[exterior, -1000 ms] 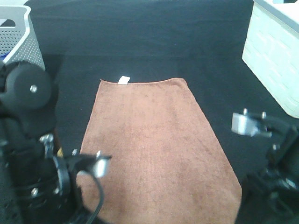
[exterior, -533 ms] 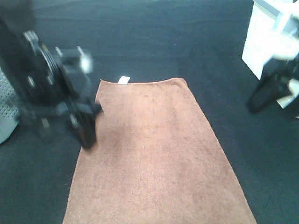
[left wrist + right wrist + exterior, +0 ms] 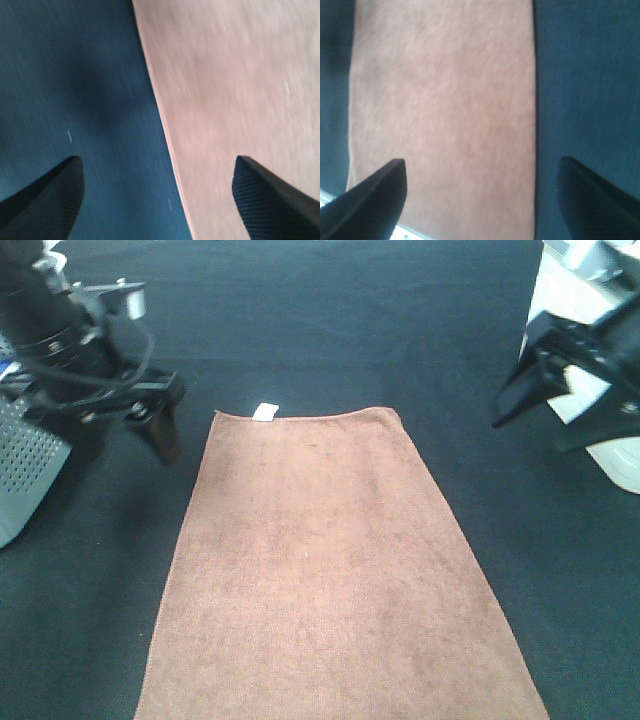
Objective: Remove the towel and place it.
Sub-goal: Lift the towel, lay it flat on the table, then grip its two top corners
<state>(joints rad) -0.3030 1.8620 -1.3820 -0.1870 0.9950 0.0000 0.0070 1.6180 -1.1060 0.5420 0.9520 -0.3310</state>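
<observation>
The dark table (image 3: pixel 350 320) fills my view, and the towel (image 3: pixel 330 570) lies flat on it. Its long axis runs from the far short edge straight back towards the rig. A grey perforated basket (image 3: pixel 30 460) sits off to the left and a white bin (image 3: pixel 615 455) to the right, both clear of the cloth.

My left hand (image 3: pixel 157 165) hangs just beside the towel's far left corner. Its jaws are spread wide with nothing in them, and its wrist view shows the left long edge running between the tips. My right hand (image 3: pixel 481 164) is also wide open and empty. It sits up by the white bin, well apart from the far right corner, which lies inboard of it. I judge the left the nearer for a corner pinch. The small white tag (image 3: pixel 265 411) marks the far edge.
</observation>
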